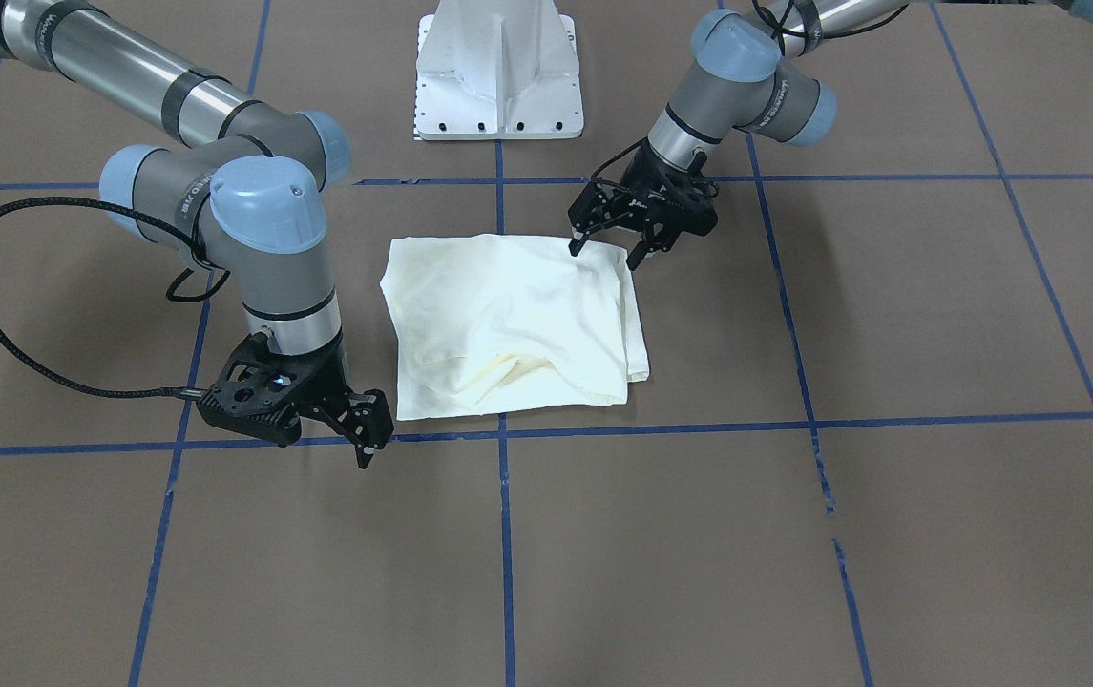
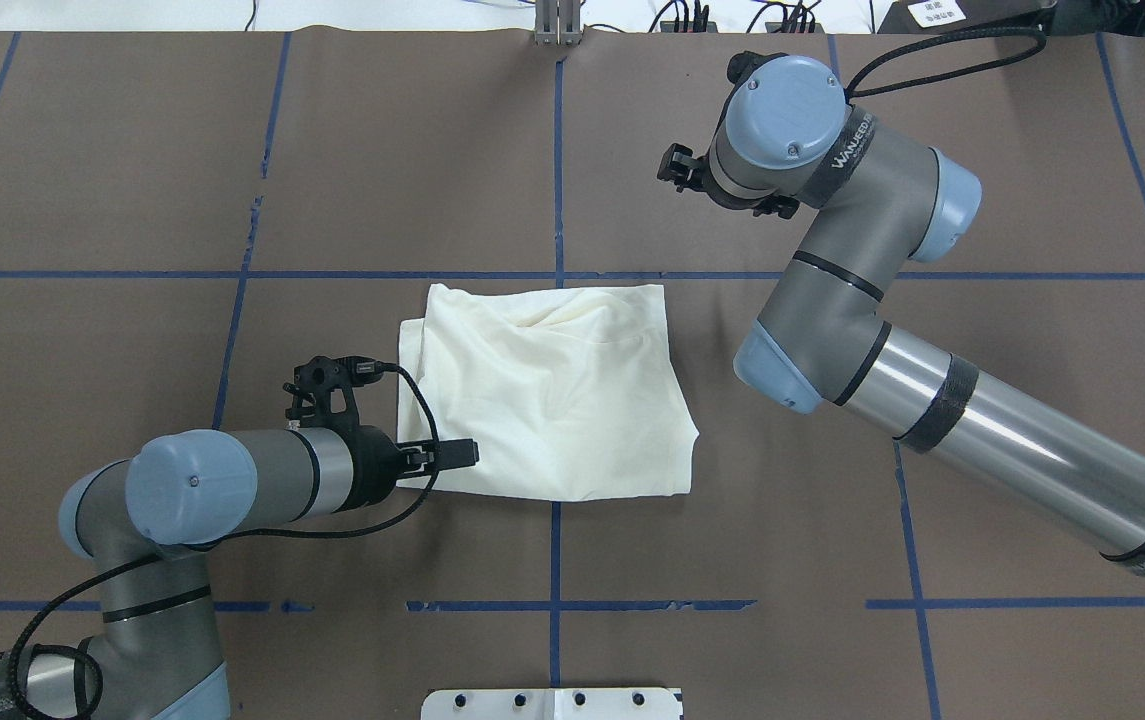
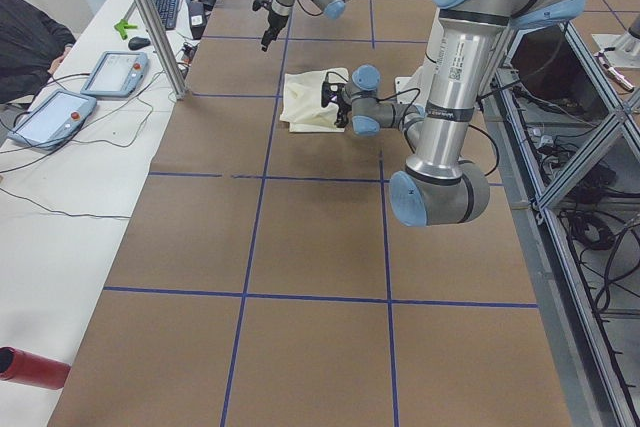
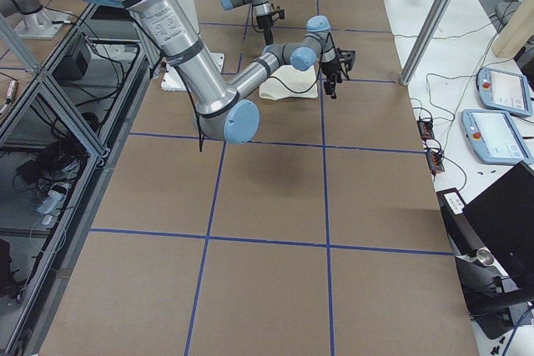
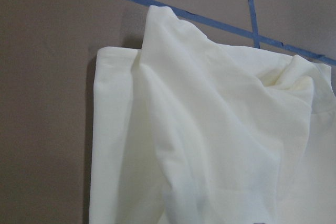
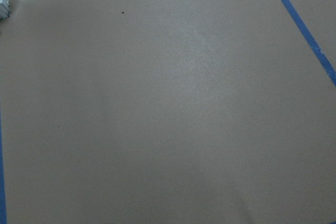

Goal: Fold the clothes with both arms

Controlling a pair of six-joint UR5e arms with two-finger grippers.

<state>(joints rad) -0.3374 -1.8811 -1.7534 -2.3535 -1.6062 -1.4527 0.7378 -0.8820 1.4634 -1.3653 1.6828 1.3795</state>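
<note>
Currently, shirt: folded, table centre.
Left gripper: jaws spread, empty — shirt's 1 o'clock corner, front view.
Right gripper: seemingly closed, empty, 7 o'clock.
Risk: snagged top layer unfolds bundle.

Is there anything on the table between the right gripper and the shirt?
No. In the front-facing view only bare brown table lies between the right gripper and the folded shirt.

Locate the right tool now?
In the front-facing view the right tool hangs at view-left, just off the folded shirt's near-left corner, above the blue tape line, not touching the cloth.
</note>
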